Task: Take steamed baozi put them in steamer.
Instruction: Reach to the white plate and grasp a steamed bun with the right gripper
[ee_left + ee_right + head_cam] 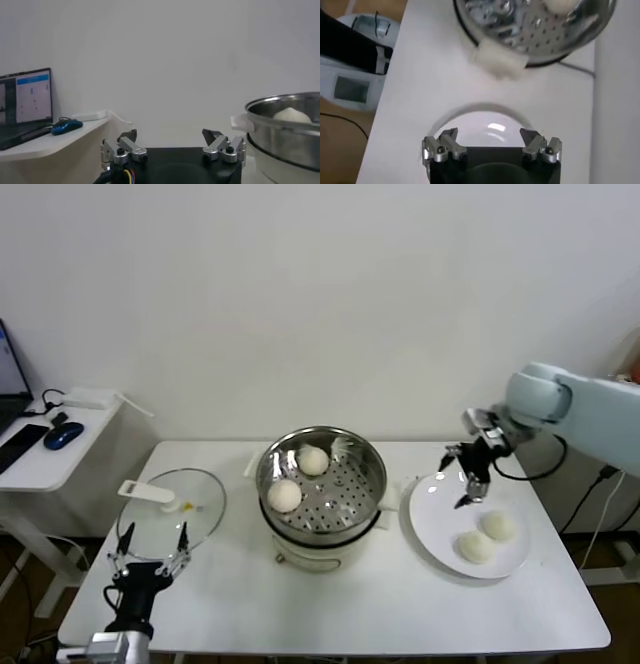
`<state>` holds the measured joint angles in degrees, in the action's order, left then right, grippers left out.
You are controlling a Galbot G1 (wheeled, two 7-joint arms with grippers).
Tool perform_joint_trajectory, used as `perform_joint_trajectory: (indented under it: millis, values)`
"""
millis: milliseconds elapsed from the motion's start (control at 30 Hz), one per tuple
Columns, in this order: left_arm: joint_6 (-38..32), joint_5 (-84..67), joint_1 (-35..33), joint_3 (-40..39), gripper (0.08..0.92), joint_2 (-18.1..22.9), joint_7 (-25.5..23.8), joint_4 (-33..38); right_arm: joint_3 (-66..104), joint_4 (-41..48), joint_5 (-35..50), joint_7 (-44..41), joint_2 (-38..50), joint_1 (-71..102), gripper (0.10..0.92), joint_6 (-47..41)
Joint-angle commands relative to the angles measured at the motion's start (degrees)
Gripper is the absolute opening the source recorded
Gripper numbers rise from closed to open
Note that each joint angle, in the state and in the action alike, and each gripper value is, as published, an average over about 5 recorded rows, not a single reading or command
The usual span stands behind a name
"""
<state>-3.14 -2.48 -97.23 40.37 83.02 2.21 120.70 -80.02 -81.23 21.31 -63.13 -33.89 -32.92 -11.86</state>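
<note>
Head view: my right gripper (pixel 468 481) hangs with fingers spread and empty above the near-steamer edge of the white plate (pixel 430 529). Two steamed baozi (pixel 487 536) lie side by side on the plate, just beyond and below the fingertips, not touching them. Both are smooth, domed, cream-white. Two more baozi (pixel 298 478) sit inside the steamer (pixel 370 469), well apart from those fingers: one by the far wall, one closer to the front rim, each resting on the perforated steel floor. The shiny basket stands on a white cooker base (pixel 318 555).

My left gripper (pixel 150 538) is parked at the table's (pixel 360 609) near-left edge, fingers spread and empty; the glass lid (pixel 200 514) with its white handle lies flat just beyond the fingertips.

From the right wrist view, the right fingers (pixel 445 145) frame the plate's curved rim, with the steamer's white side handle (pixel 499 59) farther out.

The left wrist view catches a laptop screen (pixel 31 97) on a side desk; its writing is too small to read. I see no readable brand or label.
</note>
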Motion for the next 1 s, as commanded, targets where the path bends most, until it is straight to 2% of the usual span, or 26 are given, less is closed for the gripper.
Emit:
perform_joint_trajectory:
  millis: [33, 400, 1000]
  values:
    - [-0.6, 0.2, -0.7, 0.2, 0.823, 0.2, -0.2, -0.4, 15.5, 1.4, -12.3, 0.1, 6.6, 22.8, 0.823, 0.7]
    - [-0.4, 0.2, -1.4, 0.6, 0.823, 0.3, -0.2, -1.3, 19.1, 9.0, -16.2, 0.1, 1.6, 27.1, 0.823, 2.1]
    - [-0.1, 0.1, -0.7, 0.9, 0.823, 0.2, -0.2, -2.5, 19.4, 13.9, -18.8, 0.1, -2.4, 28.4, 0.823, 2.7]
